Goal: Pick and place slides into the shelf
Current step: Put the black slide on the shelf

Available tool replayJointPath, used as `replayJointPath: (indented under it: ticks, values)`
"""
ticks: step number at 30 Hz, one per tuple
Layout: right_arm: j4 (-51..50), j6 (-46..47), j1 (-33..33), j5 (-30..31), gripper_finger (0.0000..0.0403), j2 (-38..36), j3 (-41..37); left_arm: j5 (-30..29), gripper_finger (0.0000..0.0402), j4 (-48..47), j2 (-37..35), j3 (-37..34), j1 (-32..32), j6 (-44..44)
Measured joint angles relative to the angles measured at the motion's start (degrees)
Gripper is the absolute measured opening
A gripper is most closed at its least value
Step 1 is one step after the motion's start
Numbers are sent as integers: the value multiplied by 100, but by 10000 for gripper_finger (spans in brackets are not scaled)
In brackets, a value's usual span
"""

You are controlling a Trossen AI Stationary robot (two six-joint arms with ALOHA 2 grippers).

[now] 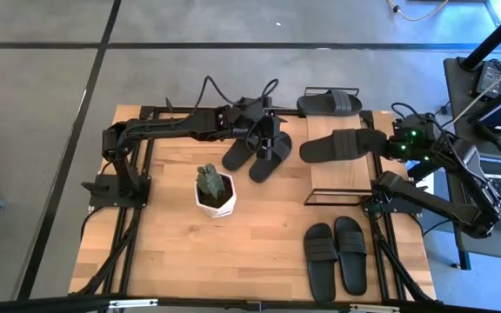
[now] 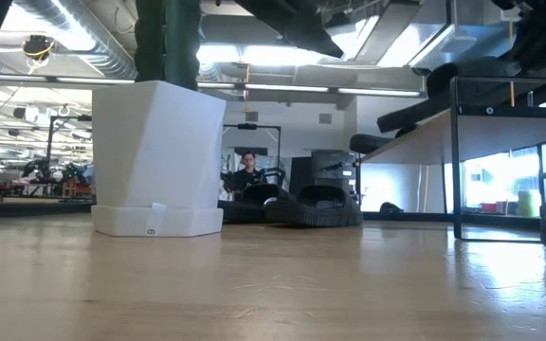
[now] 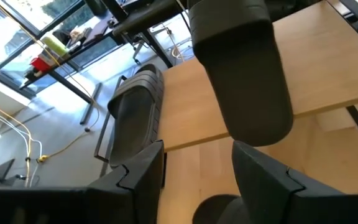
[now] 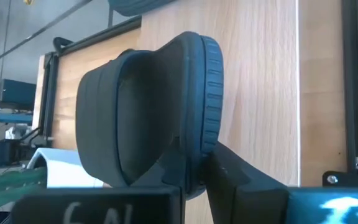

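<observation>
Several black slides show. One slide (image 1: 342,145) hangs over the shelf's (image 1: 320,178) wooden top with my right gripper (image 1: 388,143) shut on it. Another slide (image 1: 329,102) lies on its sole at the shelf's far end. Two slides (image 1: 255,156) lie side by side on the table left of the shelf. My left gripper (image 1: 263,141) hovers above them, open and touching nothing. In the left wrist view, its fingers (image 3: 135,177) frame bare wood. Two more slides (image 1: 336,256) lie at the near right. My right gripper pinches one end of the slide's sole (image 4: 199,140) between its two fingers, one finger on each face. The fingers come from the table's right, slanting down, and lie along the slide. The slide (image 4: 148,106) is lifted clear and sticks out leftward over the shelf's top.
A cactus in a white pot (image 1: 216,191) stands on the table near the middle, left of the shelf. The near left of the tabletop (image 1: 172,252) is bare wood. A person (image 2: 246,166) shows in the room beyond the table.
</observation>
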Motion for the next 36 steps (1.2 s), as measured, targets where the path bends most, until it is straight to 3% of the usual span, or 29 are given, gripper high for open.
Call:
replayJointPath:
  ticks: [9, 16, 36]
  values:
    - [-10, 36, 0, -32, 38, 112, 0, 5, 182, -194, 0, 0, 0, -165]
    - [-620, 273, 0, 758, 38, 86, 0, 5, 182, -475, 2, 0, 0, -288]
    - [-1013, -483, 0, 1343, 38, 762, 0, 5, 182, -617, 4, 0, 0, -445]
